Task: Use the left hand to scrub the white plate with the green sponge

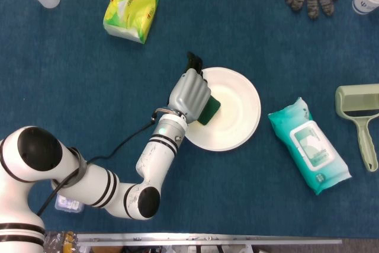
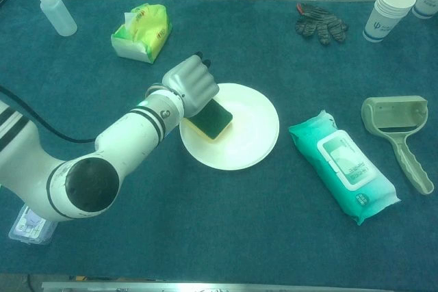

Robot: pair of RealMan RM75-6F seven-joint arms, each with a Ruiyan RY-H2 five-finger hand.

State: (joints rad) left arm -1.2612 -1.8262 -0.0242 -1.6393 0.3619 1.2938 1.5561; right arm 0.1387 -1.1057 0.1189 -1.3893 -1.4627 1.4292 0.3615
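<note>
**Left hand presses the sponge onto the plate**

We see the blue table (image 1: pixel 71 75) spread under everything, and our left arm (image 2: pixel 130 141) reaching across it from the lower left toward the middle. Next in size is the white plate (image 1: pixel 237 111), lying flat near the table's centre. To its right lies a teal pack of wipes (image 1: pixel 309 146), well apart from the plate, and beyond that a pale green lint roller (image 1: pixel 360 111) at the right edge. A yellow-green tissue pack (image 1: pixel 130 9) sits up and left of the plate.

Our left hand (image 1: pixel 190 92) is over the plate's left rim, fingers curled down around the green sponge (image 1: pixel 208 108), which it grips against the plate's left half. In the chest view the sponge (image 2: pixel 213 118) shows a yellow underside touching the plate (image 2: pixel 253 135).

Our right hand appears in neither view.
</note>
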